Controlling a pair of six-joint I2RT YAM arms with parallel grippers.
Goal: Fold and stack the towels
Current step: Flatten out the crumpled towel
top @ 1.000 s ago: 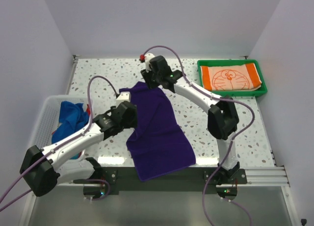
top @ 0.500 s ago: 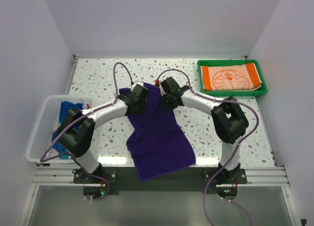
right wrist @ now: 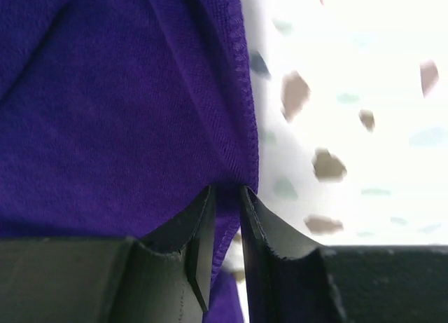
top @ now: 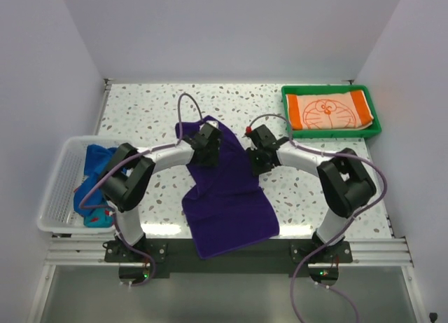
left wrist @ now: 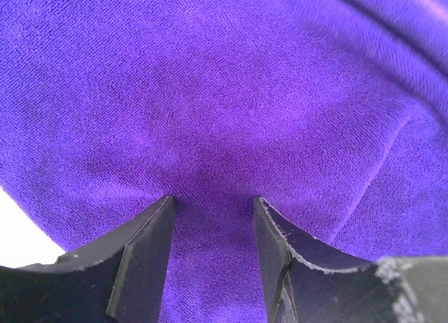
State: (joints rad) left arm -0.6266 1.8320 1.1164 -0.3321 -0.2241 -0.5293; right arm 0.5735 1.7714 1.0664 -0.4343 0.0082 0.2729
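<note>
- At mid-table, purple towel (top: 227, 197) lies spread out, near end draped over front edge of table (top: 140, 113). Both arms are on its far half.
- Step, as I judge it: grab far end on both sides & carry it toward near end for 1st fold.
- To do it well: lift both sides together at same height so cloth doesn't skew. Hold far edge taut btwn grippers, lay it edge on edge, and let go only once it's flat.
- Draped end could slide off, so go w/ little drag, or pull it back onto table first.
- Left gripper (left wrist: 213, 204): jaws part-way apart, purple cloth lies nearly flat beneath them, creases run to the tips. Reads as open over the cloth, not gripping it, near towel's left side.
- Right gripper (right wrist: 225, 193): jaws nearly together, clamped on towel's hemmed right edge, speckled table just beside.
- Risk: holds don't match (left holds no cloth, right on thin hem), which prob. means a crooked fold unless evened out.
- Elsewhere: orange cat-face towel (top: 329, 111) lies folded in green tray (top: 332, 134) at far right. Blue towel (top: 98, 172) sits crumpled in white basket (top: 59, 190) at left, not yet folded.
</note>
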